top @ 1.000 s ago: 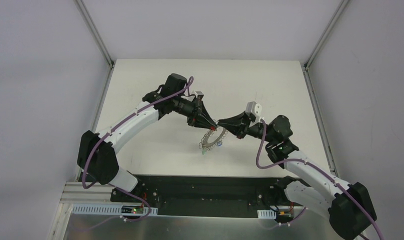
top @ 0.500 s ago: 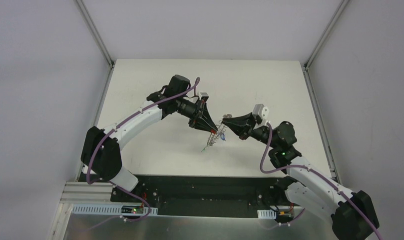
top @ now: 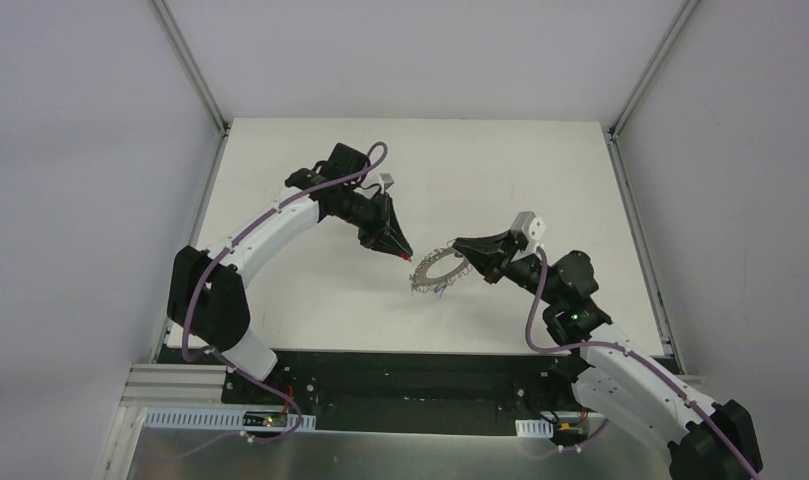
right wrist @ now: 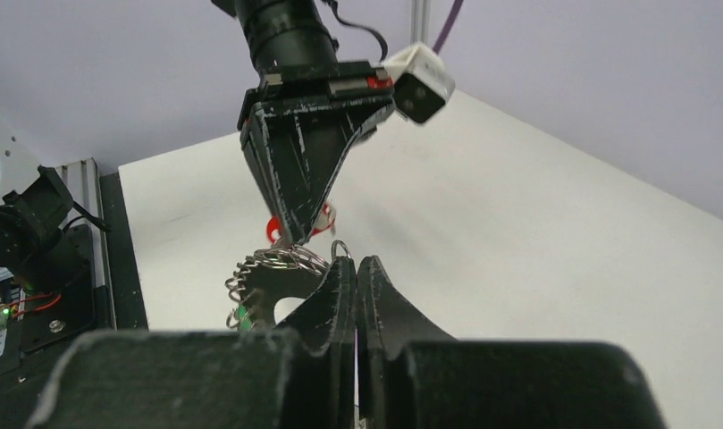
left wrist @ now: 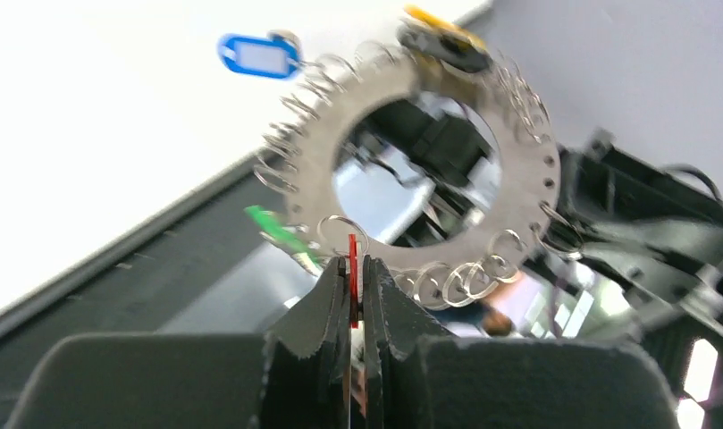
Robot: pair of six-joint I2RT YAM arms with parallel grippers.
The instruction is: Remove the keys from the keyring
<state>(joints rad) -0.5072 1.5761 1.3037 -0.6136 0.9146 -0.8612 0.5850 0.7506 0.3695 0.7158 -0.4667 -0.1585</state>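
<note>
One red tag (left wrist: 352, 273) pinched in left hand (top: 405, 254).

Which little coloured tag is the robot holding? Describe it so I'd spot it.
Above the white table, find the silver ring that the right gripper holds. Beside it, the left gripper pinches a thin red tag. It is the only tag gripped; the blue tag and green tag hang free.
</note>
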